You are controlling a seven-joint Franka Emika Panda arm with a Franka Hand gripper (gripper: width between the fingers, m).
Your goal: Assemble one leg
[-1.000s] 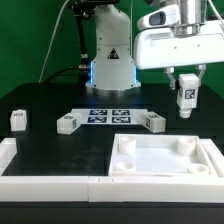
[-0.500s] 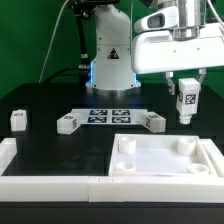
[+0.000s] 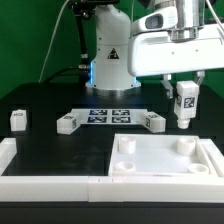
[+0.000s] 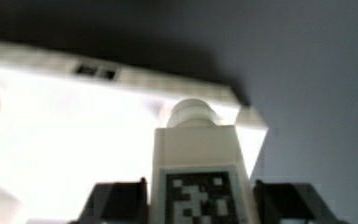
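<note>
My gripper [image 3: 184, 84] is shut on a white leg [image 3: 185, 104] with a marker tag on its face, holding it upright in the air above the far right corner of the large white square panel [image 3: 160, 160]. In the wrist view the held leg [image 4: 202, 165] runs up between my dark fingers [image 4: 119, 203], its rounded tip over the panel's corner [image 4: 87, 110]. Three more legs lie on the table: one at the exterior view's left [image 3: 17, 119], one [image 3: 67, 123] and one [image 3: 152, 122] at either end of the marker board [image 3: 110, 114].
A white raised border [image 3: 40, 180] runs along the table's front and left edges. The robot base [image 3: 111, 55] stands behind the marker board. The panel has raised round sockets at its corners [image 3: 125, 145].
The gripper with the leg has moved across a little toward the panel's far right corner. The other legs and the panel have not moved.
</note>
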